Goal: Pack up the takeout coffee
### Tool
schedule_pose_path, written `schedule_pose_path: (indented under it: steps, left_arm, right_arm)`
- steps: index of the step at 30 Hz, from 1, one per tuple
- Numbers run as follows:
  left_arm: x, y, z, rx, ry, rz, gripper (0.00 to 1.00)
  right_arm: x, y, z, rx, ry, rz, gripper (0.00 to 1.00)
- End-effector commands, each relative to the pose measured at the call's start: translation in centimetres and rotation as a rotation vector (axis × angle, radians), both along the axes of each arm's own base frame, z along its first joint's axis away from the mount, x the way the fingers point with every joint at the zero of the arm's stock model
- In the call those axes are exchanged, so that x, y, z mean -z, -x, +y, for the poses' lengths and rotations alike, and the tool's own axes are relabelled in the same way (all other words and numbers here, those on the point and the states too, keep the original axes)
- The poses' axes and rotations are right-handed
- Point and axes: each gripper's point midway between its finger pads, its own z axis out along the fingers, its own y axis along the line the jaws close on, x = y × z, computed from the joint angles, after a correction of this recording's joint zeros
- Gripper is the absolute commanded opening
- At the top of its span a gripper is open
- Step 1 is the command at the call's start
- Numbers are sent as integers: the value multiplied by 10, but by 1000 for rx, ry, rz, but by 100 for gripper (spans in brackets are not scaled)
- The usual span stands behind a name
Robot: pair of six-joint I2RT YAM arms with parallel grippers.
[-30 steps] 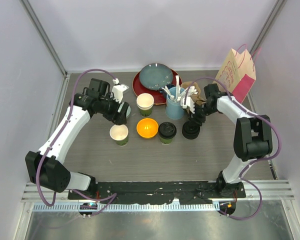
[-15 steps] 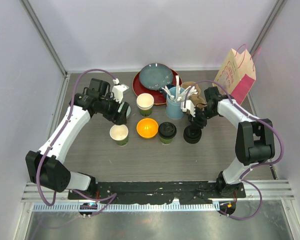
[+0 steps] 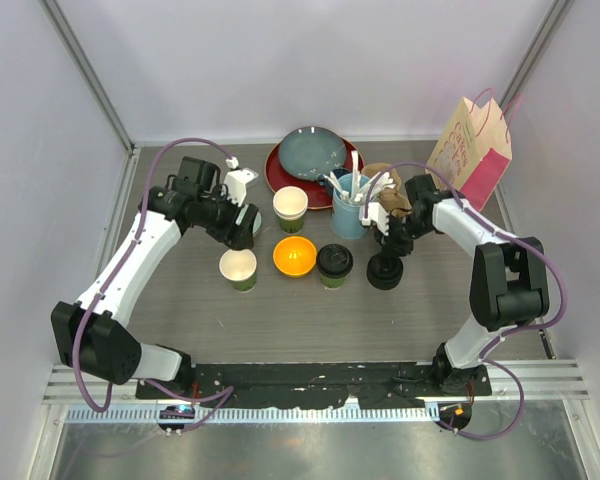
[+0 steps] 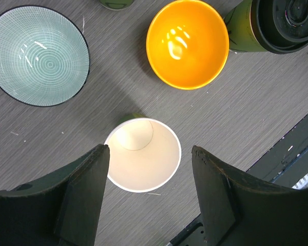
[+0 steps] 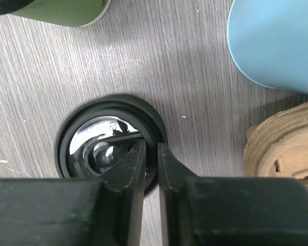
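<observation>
From above, you have your left gripper (image 3: 246,224) hovering just behind the near open green cup (image 3: 238,268) at front left, with a second open green cup (image 3: 290,206) farther back. An orange bowl (image 3: 294,255) sits between the near open green cup and the lidded green cup (image 3: 334,262). Your right gripper (image 3: 388,247) points down onto the stack of black lids (image 3: 383,272), just right of the lidded green cup; its fingertips are nearly closed. Behind stand the light-blue utensil cup (image 3: 348,215), stacked plates (image 3: 280,178) and a pink paper bag (image 3: 475,150).

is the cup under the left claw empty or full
Empty: the left wrist view looks straight down into the lidless paper cup to its bare cream bottom, with no liquid.
</observation>
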Motion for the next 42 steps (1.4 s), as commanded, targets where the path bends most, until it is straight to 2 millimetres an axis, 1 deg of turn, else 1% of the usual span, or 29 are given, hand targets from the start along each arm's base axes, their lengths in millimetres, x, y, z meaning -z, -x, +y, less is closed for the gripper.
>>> schedule_pose_path:
  steps: [1,3,6,12,14,18,22,24,27,28,30,31,36,37,39,40,41,42]
  left_arm:
    - [-8,-2,-2,17,20,-31,69]
    - [-7,-2,-2,16,19,-28,69]
    - [-7,-2,-1,17,17,-29,69]
    - [-8,-2,-1,17,16,-33,69]
    - [-9,-2,-1,17,17,-36,69]
    - [-8,-1,0,17,15,-34,69]
    - [-6,-2,0,16,12,-33,69]
    - [-6,-3,2,5,8,-32,69]
    - [-1,-7,10,-29,-3,-23,69]
    - [0,-8,15,-47,-4,-16,69]
    - [1,-11,21,-72,-4,-9,69]
    - [2,-13,26,-93,-3,-6,68]
    - [8,-16,43,-155,-29,20,65]
    - [13,-14,46,-165,-38,35,63]
    - [22,-12,51,-176,-60,47,63]
    - [32,-12,54,-183,-78,56,62]
    - [37,-13,60,-199,-105,52,62]
    - [44,-14,61,-205,-119,65,62]
  right_arm:
    - [-5,2,1,-12,8,-15,13]
    - [-10,0,0,-10,9,-46,7]
    - [-14,-5,-1,-2,12,-88,1]
    - [-35,-23,3,62,-26,-190,1]
    - [-44,-24,5,70,-47,-218,1]
    - [-56,-21,8,71,-75,-249,1]
    - [-62,-16,9,95,-89,-229,1]
    - [-73,-12,11,120,-115,-219,1]
    - [-83,-3,19,141,-153,-214,1]
    - [-92,-1,19,150,-159,-238,1]
    - [-103,2,24,178,-188,-245,1]
    - [-114,6,28,174,-221,-259,1]
    - [-152,16,41,194,-309,-287,1]
    - [-158,20,46,207,-327,-277,1]
    - [-173,22,50,220,-334,-317,1]
    - [-177,28,59,202,-339,-318,1]
    - [-185,32,64,203,-355,-326,1]
    - [-188,32,67,204,-348,-342,1]
